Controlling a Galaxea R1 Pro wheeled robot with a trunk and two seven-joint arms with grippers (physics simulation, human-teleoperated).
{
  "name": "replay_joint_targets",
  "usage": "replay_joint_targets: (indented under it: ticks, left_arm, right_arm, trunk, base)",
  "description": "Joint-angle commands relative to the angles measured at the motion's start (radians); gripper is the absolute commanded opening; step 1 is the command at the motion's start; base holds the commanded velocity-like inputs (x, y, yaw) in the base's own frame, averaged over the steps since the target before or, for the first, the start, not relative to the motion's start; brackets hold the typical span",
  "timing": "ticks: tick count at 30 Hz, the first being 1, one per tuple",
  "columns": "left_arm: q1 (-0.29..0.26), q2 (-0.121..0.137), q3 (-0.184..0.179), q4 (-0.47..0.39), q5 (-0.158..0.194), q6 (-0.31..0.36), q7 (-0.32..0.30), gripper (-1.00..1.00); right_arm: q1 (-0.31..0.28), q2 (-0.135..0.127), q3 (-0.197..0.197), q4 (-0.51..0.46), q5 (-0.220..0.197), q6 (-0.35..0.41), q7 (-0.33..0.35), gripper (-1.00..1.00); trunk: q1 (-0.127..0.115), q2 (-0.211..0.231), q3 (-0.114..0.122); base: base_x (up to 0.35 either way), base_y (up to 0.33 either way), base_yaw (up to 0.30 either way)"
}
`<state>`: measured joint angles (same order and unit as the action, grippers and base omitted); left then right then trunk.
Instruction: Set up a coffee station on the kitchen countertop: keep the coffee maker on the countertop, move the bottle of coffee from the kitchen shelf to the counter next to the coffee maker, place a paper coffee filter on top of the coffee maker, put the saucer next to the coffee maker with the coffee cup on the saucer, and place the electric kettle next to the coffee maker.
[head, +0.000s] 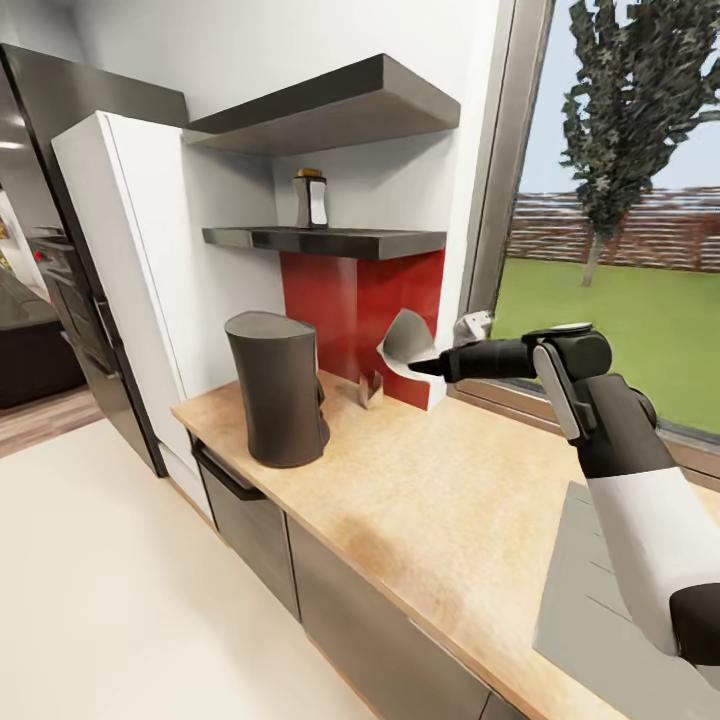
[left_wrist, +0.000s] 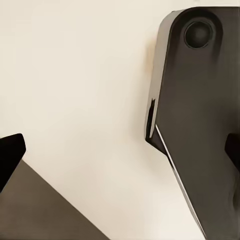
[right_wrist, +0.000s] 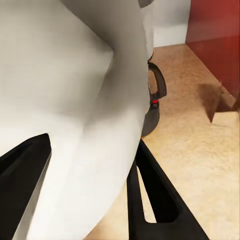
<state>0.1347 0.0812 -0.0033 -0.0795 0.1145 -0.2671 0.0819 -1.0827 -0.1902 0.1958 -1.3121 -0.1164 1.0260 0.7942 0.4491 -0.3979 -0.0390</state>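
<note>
White paper coffee filter (head: 405, 345) sits pinched in my right gripper (head: 425, 366), above the countertop (head: 440, 500) near its back edge. The coffee maker (head: 277, 388) stands by the left end; my left gripper is open and empty.

Beside the worktop you have a tall white cabinet (head: 120, 270) and a dark fridge (head: 60, 250), a red wall panel (head: 350, 300) behind, and a window (head: 620, 220) showing lawn, fence and tree (head: 630, 110).

Legible text, labels, brands, numbers, signs: none. The bottle of coffee (head: 311, 200) on the kitchen shelf (head: 330, 241) shows a pale front panel, too small to read. The coffee maker (head: 278, 400) carries no readable marking.
</note>
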Motion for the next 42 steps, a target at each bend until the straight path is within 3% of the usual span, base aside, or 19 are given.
replay_joint_targets:
  ticks: [1,4,5,6,9,11,17,27,35,40,42]
  left_arm:
    - [0.0,0.0,-0.001,-0.002,0.008,-0.001,0.0,1.0]
    - [0.0,0.0,-0.001,-0.002,0.008,0.0,-0.001,1.0]
    - [0.0,0.0,-0.001,-0.002,0.008,0.0,-0.001,1.0]
    - [0.0,0.0,-0.001,-0.002,0.008,0.0,-0.001,1.0]
    - [0.0,-0.001,-0.002,-0.002,0.007,0.0,-0.001,1.0]
    - [0.0,-0.001,-0.003,-0.002,0.007,0.0,-0.001,1.0]
    - [0.0,-0.001,-0.003,-0.002,0.007,0.0,-0.001,1.0]
    - [0.0,-0.001,-0.001,-0.002,0.008,0.0,-0.002,1.0]
    - [0.0,-0.001,-0.003,-0.001,0.007,0.0,0.0,1.0]
    - [-0.001,-0.001,-0.003,-0.002,0.006,0.0,-0.001,1.0]
    - [-0.001,0.0,-0.003,-0.002,0.006,0.0,-0.002,1.0]
  right_arm:
    - [-0.003,0.0,0.007,0.002,-0.009,0.011,-0.001,-1.0]
    - [-0.028,0.0,0.037,0.033,-0.007,0.015,0.002,-1.0]
    - [-0.06,0.003,0.059,0.096,-0.006,0.016,0.003,-1.0]
    - [-0.118,0.008,0.087,0.237,-0.006,0.016,0.003,-1.0]
    - [-0.255,0.029,0.123,0.502,-0.007,0.015,0.003,-1.0]
    - [-0.293,0.039,0.129,0.543,-0.009,0.014,0.003,-1.0]
    - [-0.315,0.065,0.132,0.484,-0.011,0.013,0.005,-1.0]
    - [-0.329,0.127,0.132,0.476,-0.016,0.014,0.005,-1.0]
    - [-0.332,0.125,0.14,0.472,-0.011,0.013,0.032,-1.0]
    - [-0.336,0.143,0.129,0.472,-0.008,0.014,0.035,-1.0]
    - [-0.342,0.131,0.124,0.47,-0.011,0.013,0.035,-1.0]
  trunk:
    - [0.001,-0.002,-0.002]
    - [0.001,-0.002,-0.002]
    - [0.001,-0.002,-0.002]
    - [0.001,-0.002,-0.002]
    - [0.001,-0.002,-0.002]
    - [0.001,-0.002,-0.002]
    - [0.001,-0.002,-0.002]
    - [0.001,-0.002,-0.002]
    - [0.001,-0.002,-0.002]
    - [0.001,-0.002,-0.002]
    - [0.001,-0.002,-0.002]
  base:
    - [0.052,0.031,0.0]
    - [0.023,0.013,0.0]
    - [0.007,0.004,0.0]
    - [0.004,0.002,0.0]
    - [0.001,0.001,0.0]
    - [0.0,0.0,0.0]
    - [0.0,0.0,0.0]
    - [0.009,0.003,0.0]
    - [0.121,0.092,0.0]
    - [0.052,0.0,0.0]
    - [0.268,0.0,0.0]
